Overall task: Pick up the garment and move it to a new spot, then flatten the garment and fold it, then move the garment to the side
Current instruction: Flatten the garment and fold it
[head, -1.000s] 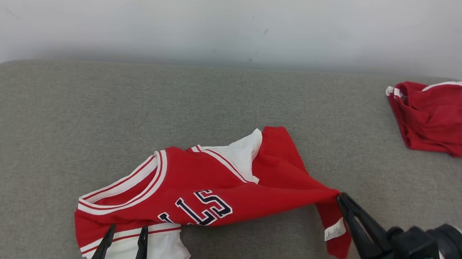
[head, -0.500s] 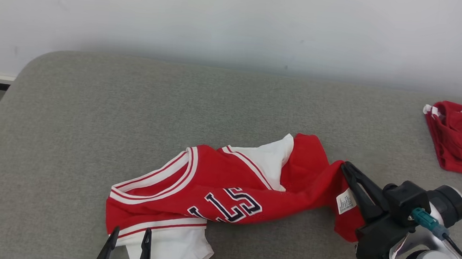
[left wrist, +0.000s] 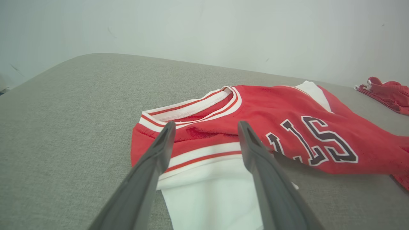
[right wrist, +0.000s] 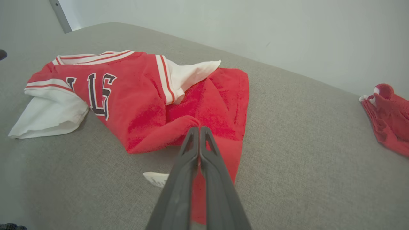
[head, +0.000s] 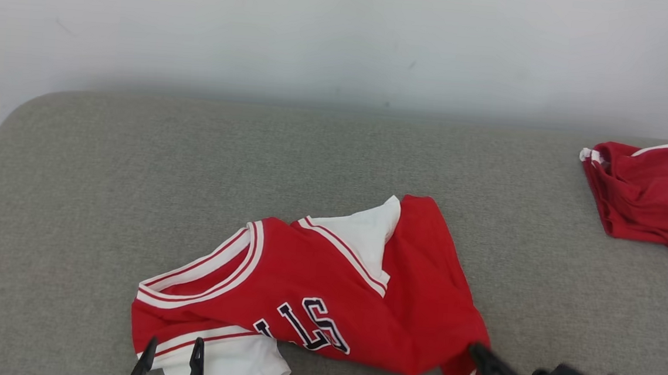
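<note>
Garment (head: 326,293) lies crumpled, hem pinched by right gripper (right wrist: 198,129).

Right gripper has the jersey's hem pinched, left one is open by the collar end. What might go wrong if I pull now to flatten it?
1. The right gripper is shut on only a thin fold of the jersey, so a hard pull may slip it free.
2. The left gripper is open over the striped sleeve edge and holds nothing. The whole jersey would likely drag across the grey cushion rather than stretch flat.
</note>
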{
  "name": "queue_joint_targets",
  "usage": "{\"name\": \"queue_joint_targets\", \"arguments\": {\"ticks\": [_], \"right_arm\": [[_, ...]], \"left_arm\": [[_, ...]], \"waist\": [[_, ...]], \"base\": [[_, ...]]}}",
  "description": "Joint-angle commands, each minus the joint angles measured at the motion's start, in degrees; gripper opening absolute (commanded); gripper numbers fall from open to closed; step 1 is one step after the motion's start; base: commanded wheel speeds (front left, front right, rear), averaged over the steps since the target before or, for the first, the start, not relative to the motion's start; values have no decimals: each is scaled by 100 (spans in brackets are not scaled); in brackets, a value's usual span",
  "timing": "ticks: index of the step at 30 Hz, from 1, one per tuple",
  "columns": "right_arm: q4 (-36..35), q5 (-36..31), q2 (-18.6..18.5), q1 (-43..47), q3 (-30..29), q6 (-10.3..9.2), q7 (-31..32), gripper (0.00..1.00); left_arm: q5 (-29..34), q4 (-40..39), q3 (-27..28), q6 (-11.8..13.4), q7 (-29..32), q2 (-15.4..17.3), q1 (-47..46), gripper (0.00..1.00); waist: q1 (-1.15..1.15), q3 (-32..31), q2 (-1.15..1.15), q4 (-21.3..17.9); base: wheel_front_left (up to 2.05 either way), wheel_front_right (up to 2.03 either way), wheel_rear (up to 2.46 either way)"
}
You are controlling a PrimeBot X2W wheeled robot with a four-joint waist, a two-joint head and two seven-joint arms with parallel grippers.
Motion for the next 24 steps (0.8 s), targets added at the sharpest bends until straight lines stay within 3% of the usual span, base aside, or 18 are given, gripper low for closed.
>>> {"name": "queue_joint_targets", "arguments": {"ticks": [1, 7, 8, 9, 10, 19, 24], "right_arm": [[-29, 9, 89, 144, 49, -17, -9, 0], [368, -85, 192, 473, 264, -17, -123, 0], [467, -49, 222, 468, 286, -17, -149, 17], [533, -21, 237, 447, 310, -17, -186, 80], [573, 18, 266, 414, 321, -17, -258, 100], [304, 555, 187, 237, 249, -17, -882, 100], [459, 276, 521, 109, -213, -18, -1236, 100]], "left_arm": [[79, -23, 18, -16, -16, 3, -76, 100], [135, -16, 98, -71, -16, 2, -182, 100], [145, -5, 111, -86, -16, 1, -185, 100], [146, 10, 119, -86, -16, 2, -175, 100], [155, 19, 135, -91, -16, 2, -162, 100], [220, 34, 340, -140, -16, 2, -161, 100], [464, 25, 392, -245, -16, 2, -485, 100]], "waist": [[0, 3, 0, -123], [0, 73, 0, -295], [0, 71, 0, -317], [0, 65, 0, -337], [0, 58, 0, -354], [0, 3, 0, -513], [0, 36, 0, -636]], "base": [[0, 0, 0], [0, 0, 0], [0, 0, 0], [0, 0, 0], [0, 0, 0], [0, 0, 0], [0, 0, 0]]}}
